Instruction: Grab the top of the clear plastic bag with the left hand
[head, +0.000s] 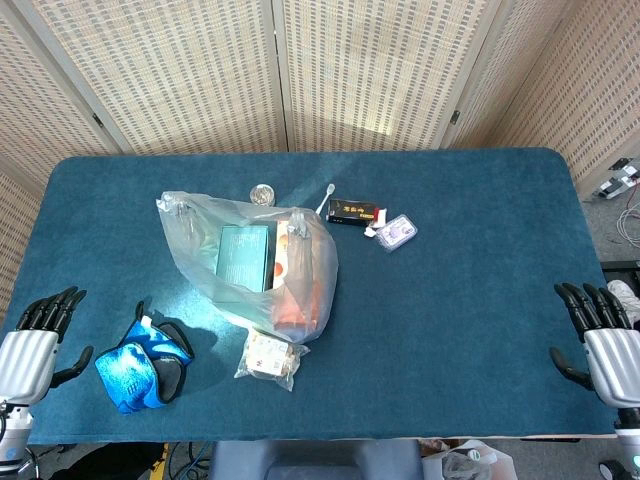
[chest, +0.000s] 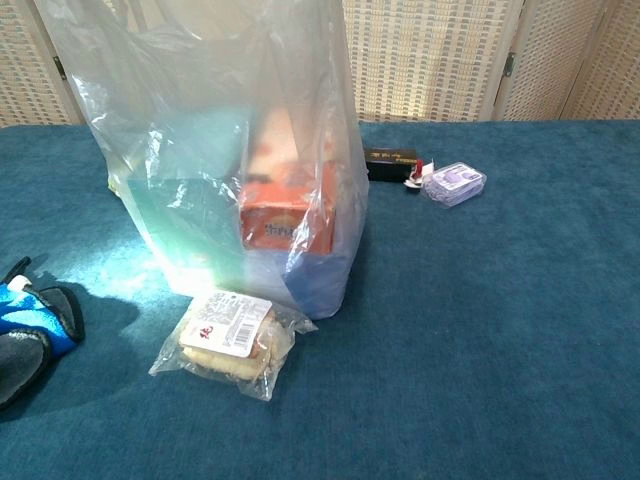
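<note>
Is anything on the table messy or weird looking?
Nothing is spilled or broken. The clear plastic bag stands upright with boxes inside, and a small wrapped snack packet lies loose on the table just outside it. Both hands rest open at the table's edges.

Left hand (head: 35, 340) sits at near left corner, back up, dark fingers spread and pointing away, thumb out to the right, holding nothing. Right hand (head: 605, 335) mirrors it at near right edge, fingers apart, empty. Both well apart.
</note>
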